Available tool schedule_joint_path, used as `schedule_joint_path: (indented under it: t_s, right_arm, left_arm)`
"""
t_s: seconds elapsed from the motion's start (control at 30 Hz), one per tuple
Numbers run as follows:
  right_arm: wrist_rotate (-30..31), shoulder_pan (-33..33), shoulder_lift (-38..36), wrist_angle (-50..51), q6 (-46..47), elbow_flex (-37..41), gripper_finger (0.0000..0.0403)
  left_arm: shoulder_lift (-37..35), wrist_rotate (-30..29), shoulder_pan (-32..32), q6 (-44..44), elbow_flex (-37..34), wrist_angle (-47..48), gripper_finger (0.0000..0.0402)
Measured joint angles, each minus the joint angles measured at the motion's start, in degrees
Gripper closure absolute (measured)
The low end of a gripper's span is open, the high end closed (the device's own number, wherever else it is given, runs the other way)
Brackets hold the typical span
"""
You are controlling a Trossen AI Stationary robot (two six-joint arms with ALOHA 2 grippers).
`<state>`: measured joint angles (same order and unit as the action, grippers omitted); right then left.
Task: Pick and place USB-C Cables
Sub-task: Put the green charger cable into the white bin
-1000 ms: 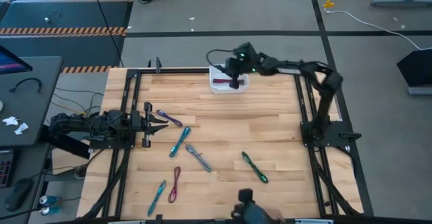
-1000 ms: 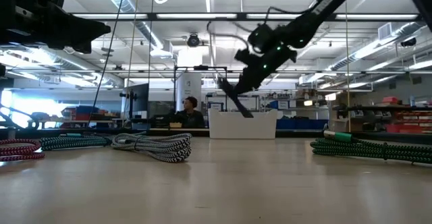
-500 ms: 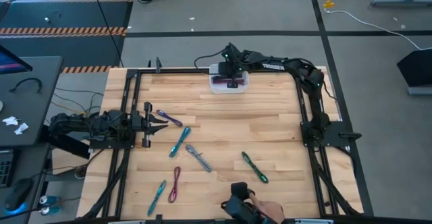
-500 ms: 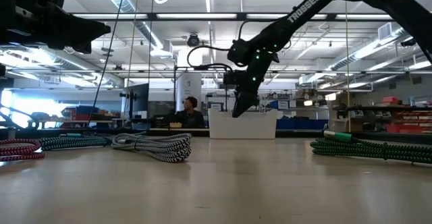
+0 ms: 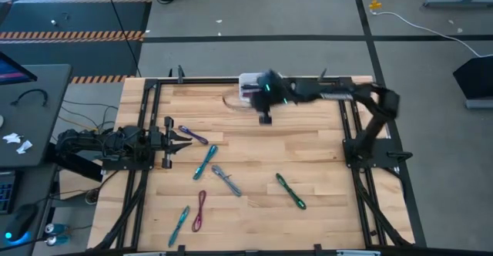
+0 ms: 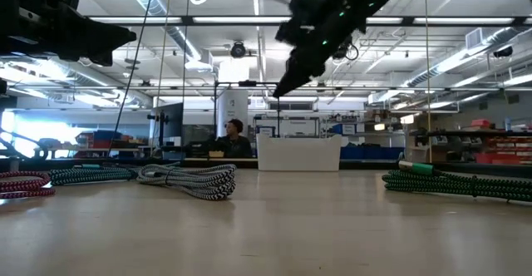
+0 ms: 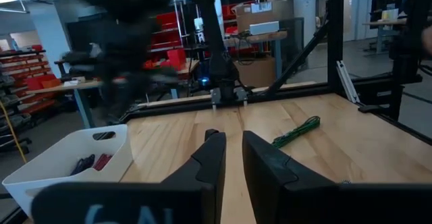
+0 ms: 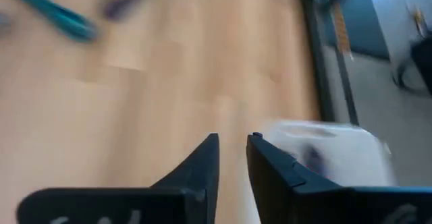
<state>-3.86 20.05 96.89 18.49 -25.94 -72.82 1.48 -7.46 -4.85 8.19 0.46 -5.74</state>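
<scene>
Several USB-C cables lie flat on the wood: purple (image 5: 192, 135), teal (image 5: 205, 162), grey (image 5: 226, 180), green (image 5: 291, 191), maroon (image 5: 199, 210) and a second teal one (image 5: 179, 225). The white bin (image 5: 248, 82) stands at the far edge; the left wrist view shows dark and maroon cables (image 7: 94, 162) lying inside it. My right gripper (image 5: 265, 118) hangs in the air just on the near side of the bin, blurred, fingers nearly together and empty (image 8: 233, 150). My left gripper (image 5: 183, 139) waits at the table's left, beside the purple cable, fingers nearly together (image 7: 233, 143).
Black frame rails (image 5: 146, 125) run along the table's left and right sides. The low view shows the cables in a row (image 6: 191, 179) with bare wood in front. Open wood lies between the bin and the cables. A person sits far behind the table (image 6: 235, 139).
My right gripper dipped down into the bin with a dark cable hanging from it, then rose empty and swung toward the table's near edge. A hand that showed at the near edge has gone out of view.
</scene>
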Motion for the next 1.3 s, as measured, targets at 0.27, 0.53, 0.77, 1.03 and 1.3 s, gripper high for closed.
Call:
schedule_joint_path:
  t_s: [0.27,0.53,0.77,1.03,1.3]
  right_arm:
    - [13.6,-20.9,-16.3,-19.2,13.4,23.3,0.0354]
    - [3.3,-32.4,-22.9,-30.3,26.0,32.8,0.0355]
    - [3.8,-36.5,-23.1,-28.2,35.7,32.7,0.0337]
    - [5.8,-38.5,-23.1,-16.4,43.0,32.7,0.0245]
    - [13.9,-40.6,-23.1,-0.9,59.2,32.7,0.0201]
  left_arm:
    - [0.0,0.0,0.0,0.0,0.0,0.0,0.0350]
    - [0.0,0.0,0.0,0.0,0.0,0.0,0.0344]
    - [0.0,0.0,0.0,0.0,0.0,0.0,0.0347]
    - [0.0,0.0,0.0,0.0,0.0,0.0,0.0347]
    - [0.0,0.0,0.0,0.0,0.0,-0.3,0.0345]
